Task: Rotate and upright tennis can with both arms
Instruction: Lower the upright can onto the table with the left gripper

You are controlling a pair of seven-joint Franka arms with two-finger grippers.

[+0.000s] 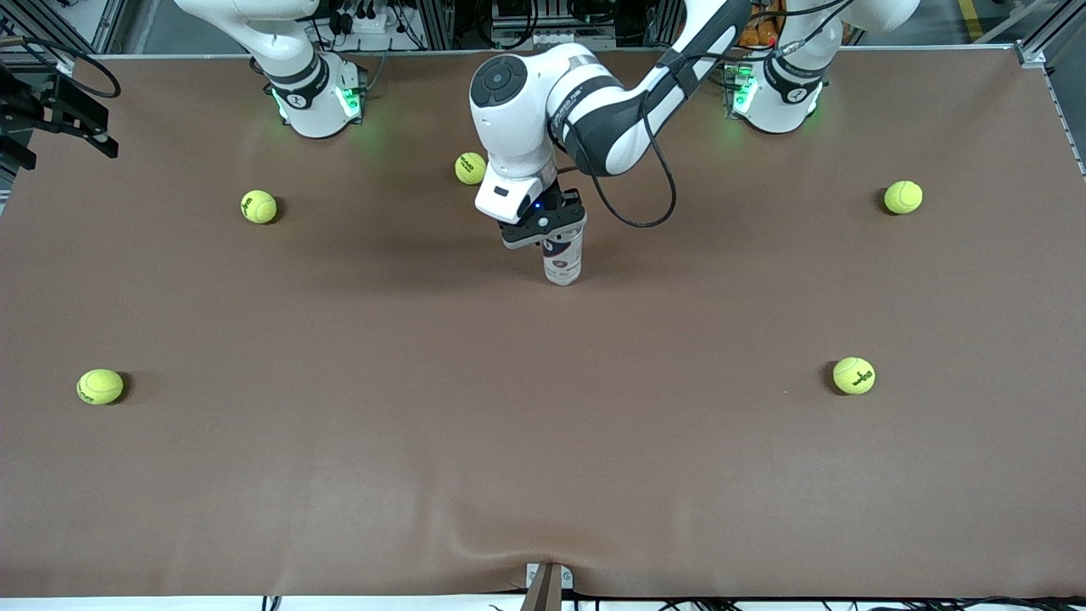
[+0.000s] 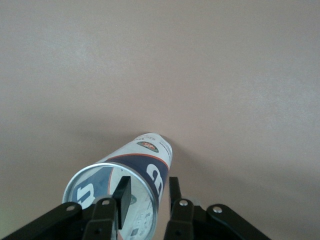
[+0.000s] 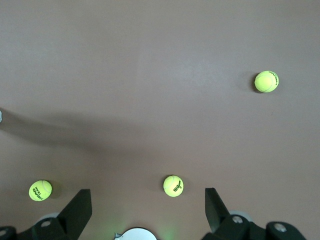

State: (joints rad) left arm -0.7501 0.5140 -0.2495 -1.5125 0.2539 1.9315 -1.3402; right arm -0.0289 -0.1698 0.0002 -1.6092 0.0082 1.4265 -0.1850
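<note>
Tennis can (image 1: 562,259) upright, rim between left pincer (image 1: 550,226) fingers

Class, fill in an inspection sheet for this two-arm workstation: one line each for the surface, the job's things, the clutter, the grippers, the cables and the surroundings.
Surface: brown table cover, wrinkled at the edge nearest the front camera.
Job's things: tennis can standing upright near the table's middle, open silver rim up.
Clutter: five tennis balls scattered on the table, none touching the can.
Grippers: left gripper at the can's rim, one finger inside, one outside, slightly apart. Right gripper open, up above the table at its arm's end, waiting.
Cables: black cable looping off the left arm.
Surroundings: aluminium frame and equipment past the bases.
</note>
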